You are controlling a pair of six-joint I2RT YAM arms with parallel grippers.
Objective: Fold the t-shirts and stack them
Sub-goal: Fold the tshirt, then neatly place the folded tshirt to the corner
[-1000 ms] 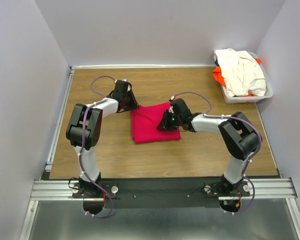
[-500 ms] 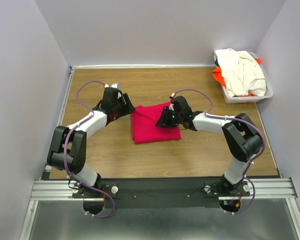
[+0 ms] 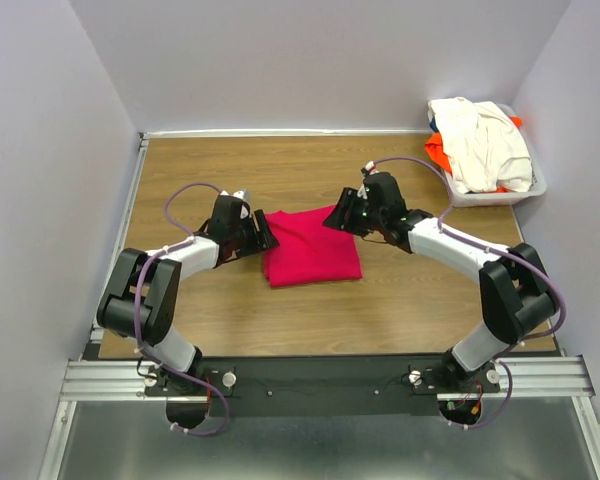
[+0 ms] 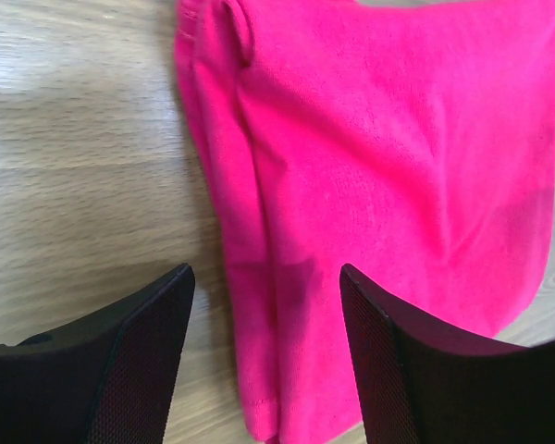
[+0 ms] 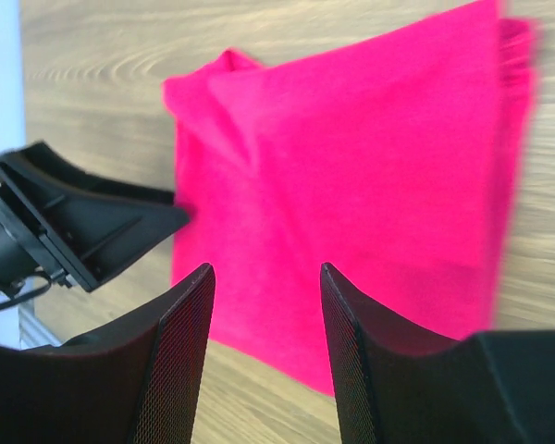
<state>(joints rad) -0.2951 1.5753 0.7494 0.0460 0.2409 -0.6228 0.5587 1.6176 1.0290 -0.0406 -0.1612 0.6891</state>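
Up in the far right corner we have the white basket (image 3: 536, 187), and it is heaped. A cream-white shirt (image 3: 485, 145) lies crumpled on top and spills over the rim, and an orange shirt (image 3: 437, 152) pokes out beneath it on the left, with a sliver of orange again at the far right edge. Out on the wooden surface (image 3: 410, 300), well apart from the basket, the crimson-pink shirt (image 3: 312, 250) lies flat, folded into a rough rectangle between the two arms. From overhead we see the left gripper (image 3: 264, 232) right at the shirt's left edge and the right gripper (image 3: 340, 217) over its far right corner, but from up there we cannot read the jaws. The wrist cameras settle it. On the left wrist we look down between two black fingers (image 4: 134, 361) spread wide, released, with the shirt's layered hem running between them, and we pick out stacked fold edges that the overhead view blurs together. On the right wrist the jaws are likewise parted, released, hanging above the pink cloth. Past them we catch the left gripper's black fingers at the shirt's opposite side, touching the cloth or just beside it; we cannot tell which.
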